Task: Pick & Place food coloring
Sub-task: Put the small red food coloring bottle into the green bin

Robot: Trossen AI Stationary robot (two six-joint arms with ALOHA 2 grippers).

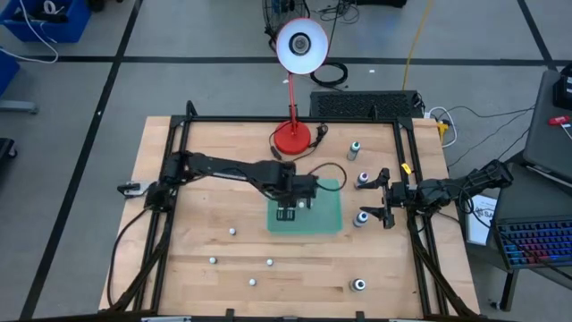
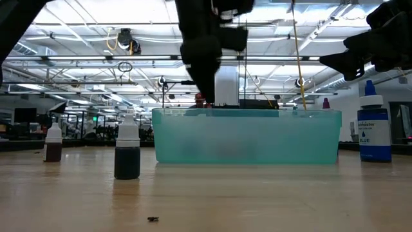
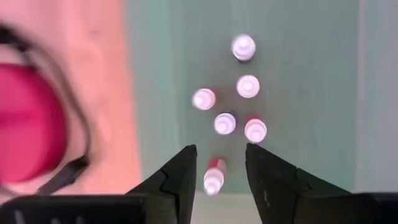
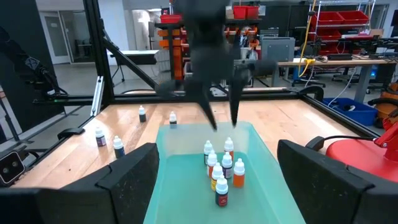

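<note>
Closest to the left wrist camera: left end effector, fingers parted with a clear gap, gripping nothing, hanging above the green bin in the middle of the tabletop. Directly below, between those fingers but untouched by either, one red-filled food coloring bottle standing on the bin floor. Just beyond it, six more white-capped bottles clustered close together, so seven in the bin by count. Outside the bin, eight left on the wood: four tiny white-topped ones scattered on the left arm's side toward the front edge, and four more along the right side, two of them close to the right end effector. That one wide open and empty, parked at the right border of the tabletop, facing the bin. Fifteen bottles in all, one bin, one red lamp at the back. Judged from the layout: somewhat under halfway, seven placed and eight to fetch, with the nearest candidates probably those beside the bin's right wall.
</note>
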